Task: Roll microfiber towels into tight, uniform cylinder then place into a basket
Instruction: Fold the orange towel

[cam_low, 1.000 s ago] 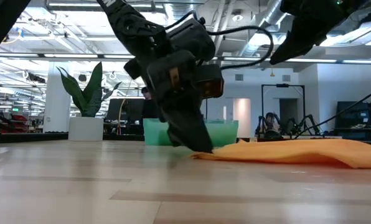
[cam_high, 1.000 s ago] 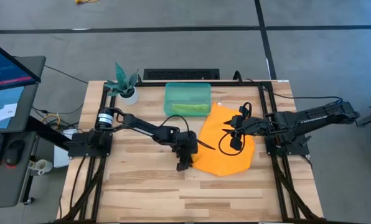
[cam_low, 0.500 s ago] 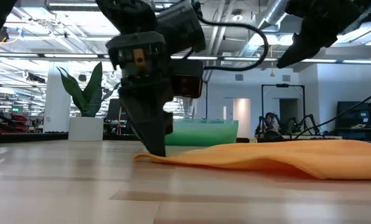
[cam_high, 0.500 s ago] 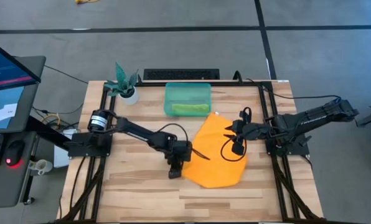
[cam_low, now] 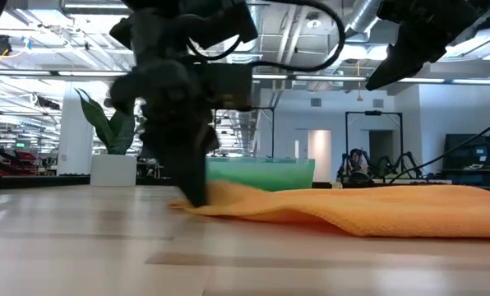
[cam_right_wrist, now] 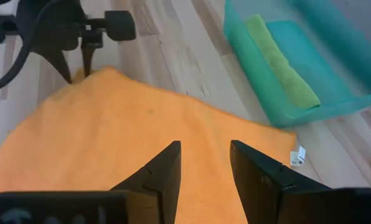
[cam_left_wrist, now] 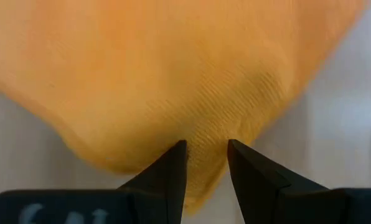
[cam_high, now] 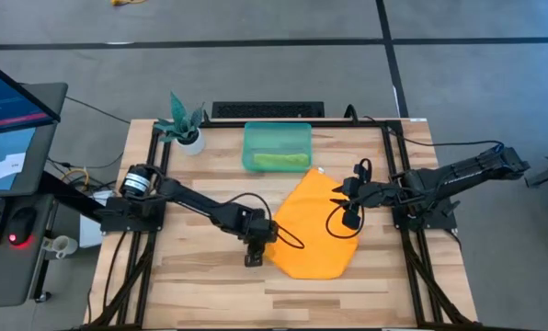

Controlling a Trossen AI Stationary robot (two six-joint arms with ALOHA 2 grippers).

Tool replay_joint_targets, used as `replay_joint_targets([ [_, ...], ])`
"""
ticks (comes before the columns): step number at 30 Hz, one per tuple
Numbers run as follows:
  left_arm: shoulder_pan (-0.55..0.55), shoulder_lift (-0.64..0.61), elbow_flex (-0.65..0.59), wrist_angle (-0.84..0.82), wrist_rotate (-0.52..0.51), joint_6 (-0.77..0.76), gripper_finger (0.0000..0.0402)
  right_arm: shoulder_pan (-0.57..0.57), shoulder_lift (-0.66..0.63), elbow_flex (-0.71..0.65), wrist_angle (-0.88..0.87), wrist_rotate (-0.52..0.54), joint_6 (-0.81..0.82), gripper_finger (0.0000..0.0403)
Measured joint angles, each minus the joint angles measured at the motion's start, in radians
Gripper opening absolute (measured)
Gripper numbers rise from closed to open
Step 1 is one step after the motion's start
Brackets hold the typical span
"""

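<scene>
Left hand (cam_left_wrist: 206,163) is at the near corner of the orange towel (cam_high: 322,221), flat on the surface. Right hand (cam_right_wrist: 204,163) hovers above it, fingers apart, empty. Green towel (cam_right_wrist: 279,57) sits rolled in basket (cam_high: 277,133). Risk: thin corner slips, roll starts loose.

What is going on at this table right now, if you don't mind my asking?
The left arm's tool is at a corner of the orange towel, which lies spread flat on the wooden table. The right arm's tool hovers open above the same towel, holding nothing. The lime green towel already sits rolled in the teal basket, so the orange one remains to be rolled.
</scene>
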Motion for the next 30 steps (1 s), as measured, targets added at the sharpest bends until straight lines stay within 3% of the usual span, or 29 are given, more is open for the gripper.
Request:
replay_joint_targets([
  [3, 0.013, 0.012, 0.0, 0.076, -0.048, 0.073, 0.0112, 0.0, 0.0, 0.0, 0.0, 0.0, 0.002, 0.0159],
  [9, 0.039, 0.02, 0.003, 0.12, -0.033, 0.122, 0.0112, 0.0, 0.0, 0.0, -0.001, 0.0, 0.013, 0.0159],
  [16, 0.026, -0.02, 0.004, -0.094, 0.095, 0.071, 0.0112, 0.0, 0.0, 0.0, -0.006, 0.0, 0.035, 0.0159],
  [24, -0.04, -0.126, 0.004, -0.108, -0.124, 0.061, 0.0112, 0.0, 0.034, 0.0, -0.001, 0.0, 0.035, 0.0159],
  [30, -0.058, -0.117, 0.005, 0.071, -0.361, 0.166, 0.0112, -0.011, 0.059, -0.002, -0.007, -0.001, 0.029, 0.0159],
])
